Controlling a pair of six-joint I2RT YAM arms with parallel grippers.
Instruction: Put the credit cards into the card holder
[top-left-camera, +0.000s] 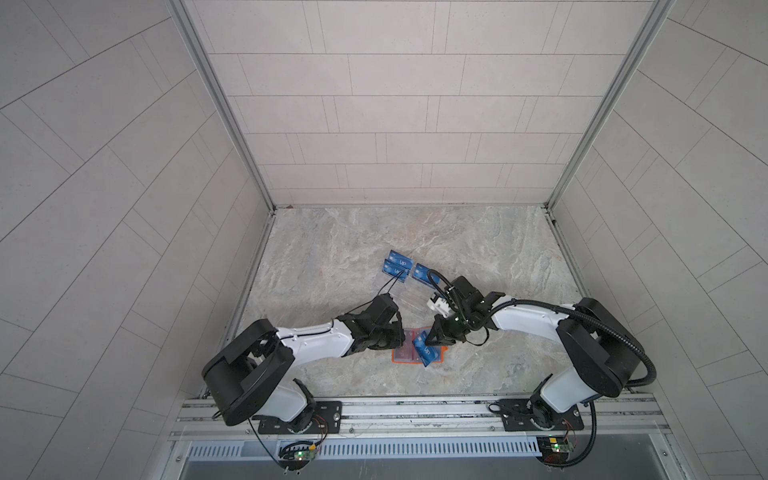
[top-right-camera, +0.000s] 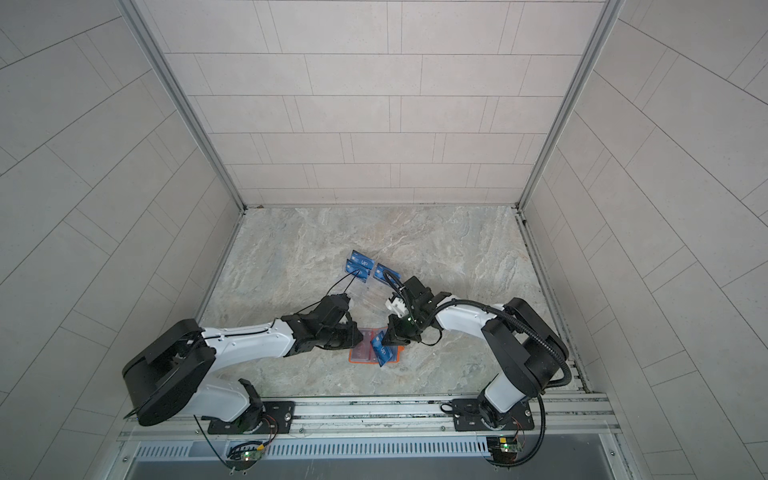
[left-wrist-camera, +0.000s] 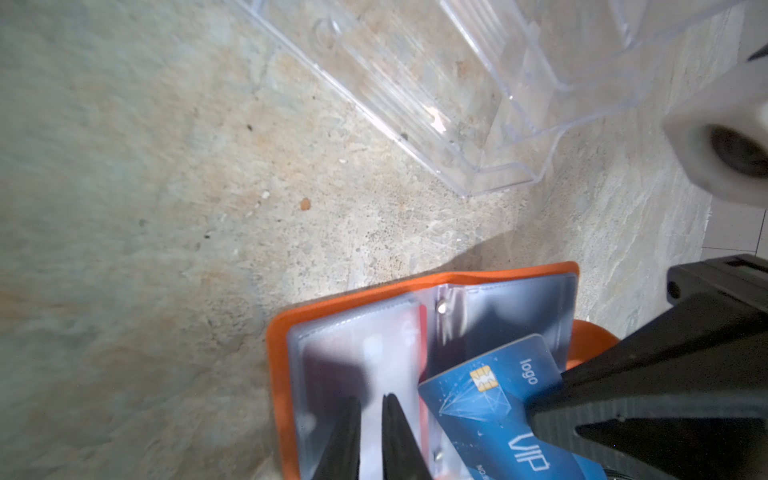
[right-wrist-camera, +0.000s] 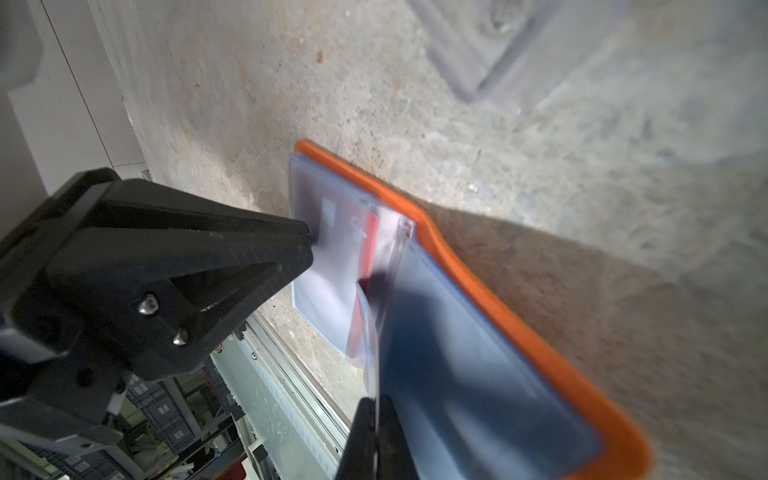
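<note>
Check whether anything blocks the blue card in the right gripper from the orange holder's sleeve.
Nothing visible does. The right gripper holds the blue card over a clear sleeve of the holder; the left gripper sits aside at the page with the red card.

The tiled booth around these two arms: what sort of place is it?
Probably a robot test cell in a lab: two arms bolted to an aluminium rail, tile-patterned walls boxing in a stone-look tabletop, and storage crates beyond in the right wrist view.

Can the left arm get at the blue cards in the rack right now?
Likely yes: nothing blocks the way to the cards, but the left claw is busy at the holder.
</note>
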